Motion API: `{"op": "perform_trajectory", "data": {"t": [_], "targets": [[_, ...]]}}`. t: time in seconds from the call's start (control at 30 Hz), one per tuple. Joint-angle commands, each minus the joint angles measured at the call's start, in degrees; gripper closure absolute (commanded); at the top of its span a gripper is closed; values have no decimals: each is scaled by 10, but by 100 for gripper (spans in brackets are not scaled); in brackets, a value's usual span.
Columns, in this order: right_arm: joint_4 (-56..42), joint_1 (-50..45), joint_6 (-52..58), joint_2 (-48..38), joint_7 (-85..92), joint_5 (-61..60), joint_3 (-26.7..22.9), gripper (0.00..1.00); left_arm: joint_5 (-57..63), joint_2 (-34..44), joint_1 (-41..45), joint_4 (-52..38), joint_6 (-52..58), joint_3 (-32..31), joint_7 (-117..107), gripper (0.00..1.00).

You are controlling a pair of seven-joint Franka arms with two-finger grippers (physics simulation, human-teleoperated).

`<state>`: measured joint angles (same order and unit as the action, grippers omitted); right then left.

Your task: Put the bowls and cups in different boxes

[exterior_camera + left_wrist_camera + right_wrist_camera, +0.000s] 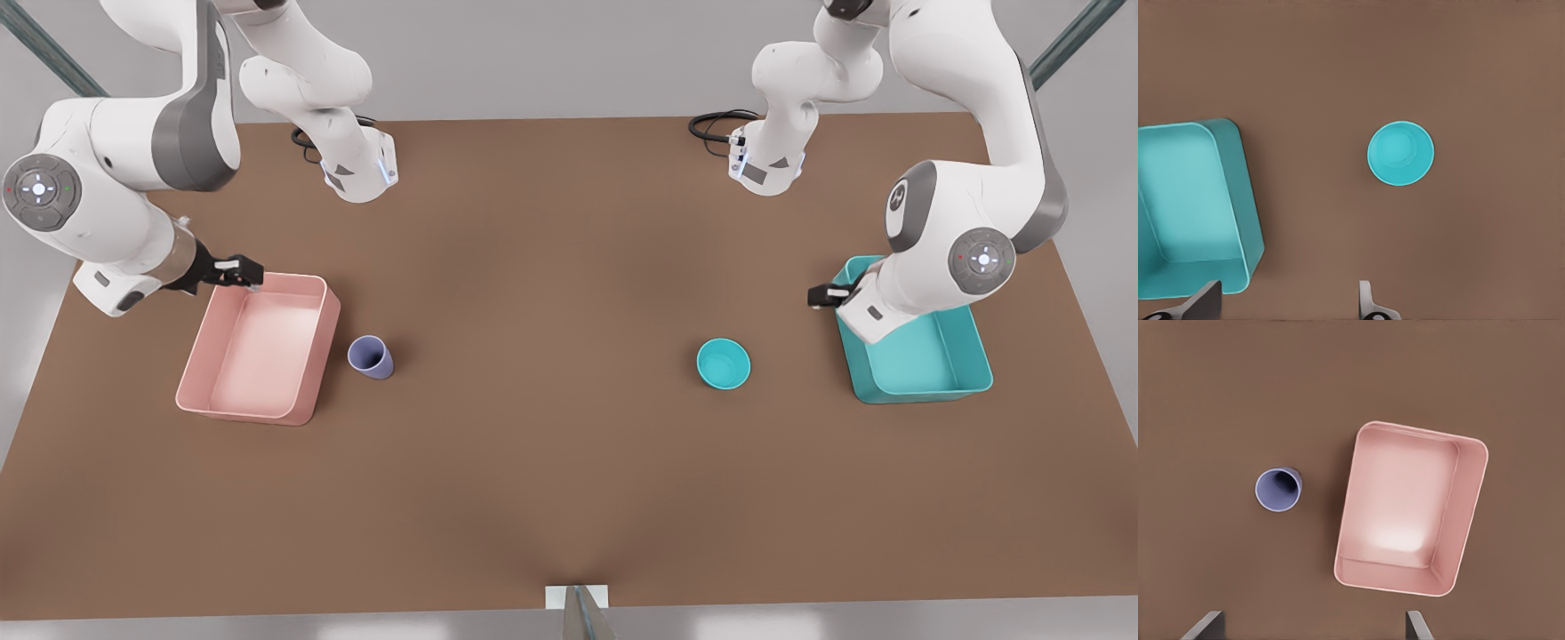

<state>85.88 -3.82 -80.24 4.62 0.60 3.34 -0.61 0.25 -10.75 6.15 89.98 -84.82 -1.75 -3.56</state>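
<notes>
Brown table (551, 444), front view: pale pink box (258, 356) at about 9 o'clock from the table's centre, open-topped, nothing inside it; lavender cup (371, 357) upright on the table just beside the pink box, at its 3 o'clock, apart from its wall; teal bowl (723, 363) upright on the table at about 3 o'clock from the centre, well apart from the cup; teal box (925, 356) at the bowl's 3 o'clock, near but not touching, its interior bare where it shows, its 11 o'clock part covered by an arm. Right gripper (238, 271): raised over the pink box's 11 o'clock corner on the front view's left; holding nothing; in the right wrist view its fingers (1205, 627) stand wide apart, with the pink box (1411, 510) and the cup (1278, 489) seen from above beyond them, the cup's mouth open upward. Left gripper (827, 293): raised at the teal box's 10 o'clock edge on the front view's right; holding nothing; in the left wrist view its fingers (1201, 303) are spread wide, with the teal box (1191, 207) and the bowl (1400, 153) seen from above, the bowl sitting clear of the box on bare table (1405, 60). Bowl and cup both outside the boxes; black cables (716, 124) at the arm bases along the table's 12 o'clock edge.
</notes>
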Motion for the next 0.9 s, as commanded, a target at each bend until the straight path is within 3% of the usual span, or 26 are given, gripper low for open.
{"op": "perform_trajectory", "data": {"t": [0.0, 0.07, 0.2, 0.27, 0.33, 0.43, 0.63, 0.67, 0.7, 0.73, 0.77, 0.87], "targets": [[-1, 4, -12, 1, 1, -2, 0, 0, -1, 0, 0, 0, -19, 0, -22, 0], [-3, 0, -20, 6, 5, 6, 2, 0, -11, -35, 4, -2, -38, 0, -22, 0], [10, -57, -167, 115, -52, -26, 9, 0, -149, -231, 10, 3, -286, -1, -22, 0], [76, -58, -280, 121, -94, -41, 8, 0, -184, -267, 10, 9, -354, -2, -22, 0], [153, -52, -396, 110, -131, -43, 9, 0, -191, -259, 10, 63, -403, -3, -6, 0], [259, -48, -487, 75, -132, -57, 8, 0, -189, -258, 6, 106, -399, -2, 82, 0], [316, -51, -487, 72, -119, -59, 8, 0, -188, -258, 7, 122, -349, -3, 123, 0], [320, -51, -482, 74, -119, -60, 8, 0, -188, -258, 7, 122, -348, -2, 123, 21], [330, -51, -482, 73, -118, -60, 7, 0, -188, -252, 8, 120, -337, -3, 123, 55], [336, -51, -482, 73, -118, -59, 8, 0, -188, -250, 8, 117, -325, -2, 120, 66], [341, -51, -482, 74, -118, -59, 7, 0, -188, -250, 8, 116, -324, -3, 119, 76], [354, -44, -492, 91, -117, -56, 7, 0, -189, -250, 8, 115, -324, -2, 118, 79]]}}
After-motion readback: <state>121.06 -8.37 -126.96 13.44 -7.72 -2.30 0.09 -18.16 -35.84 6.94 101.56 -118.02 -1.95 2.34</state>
